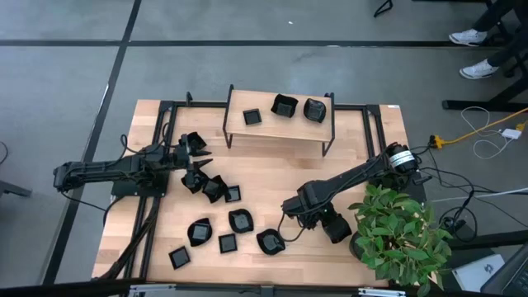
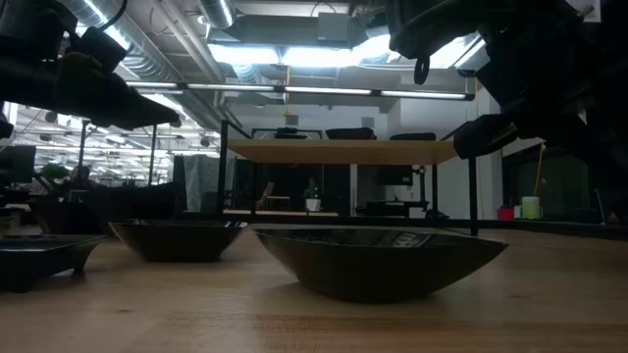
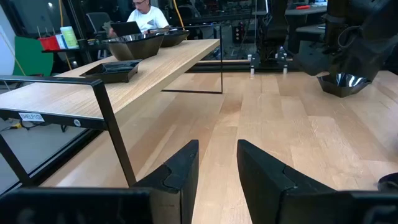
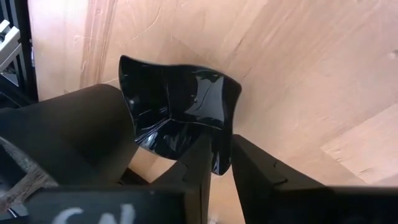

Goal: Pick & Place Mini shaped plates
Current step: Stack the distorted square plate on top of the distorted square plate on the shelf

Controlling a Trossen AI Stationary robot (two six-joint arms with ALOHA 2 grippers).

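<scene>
Plates (image 1: 213, 188) lie scattered on the table (image 1: 388, 165) in front of the shelf (image 1: 279, 130), three more sit on the shelf itself. Nearest the plant (image 1: 400, 231), the right gripper (image 4: 222, 163) has its fingers above the rim of a wavy plate (image 4: 177, 112), narrowly parted. Left gripper (image 3: 217, 163) hovers left of the shelf, its fingers apart and holding nothing.

3 plates (image 1: 285, 108) sit on the shelf (image 1: 239, 129) behind the others (image 1: 221, 216) spread on the table (image 1: 371, 140).
</scene>
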